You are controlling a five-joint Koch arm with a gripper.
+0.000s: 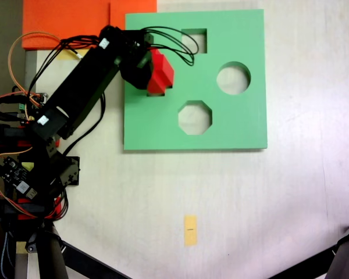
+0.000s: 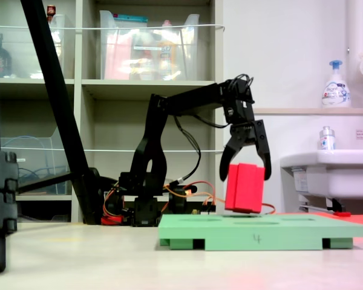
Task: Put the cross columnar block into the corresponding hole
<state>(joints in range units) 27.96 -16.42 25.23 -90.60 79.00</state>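
Gripping the cross columnar block (image 2: 245, 188) between two black fingers, the tool (image 2: 246, 172) holds it tilted just above the green board (image 2: 260, 231), as the side fixed view shows. Block: bright red foam, ribbed sides. Board: flat matte foam, square, with square, round (image 1: 233, 78) and octagonal (image 1: 195, 117) cutouts. The corresponding hole (image 1: 157, 95) lies mostly hidden under block and tool in the top fixed view. Table (image 1: 279, 203): pale, smooth.
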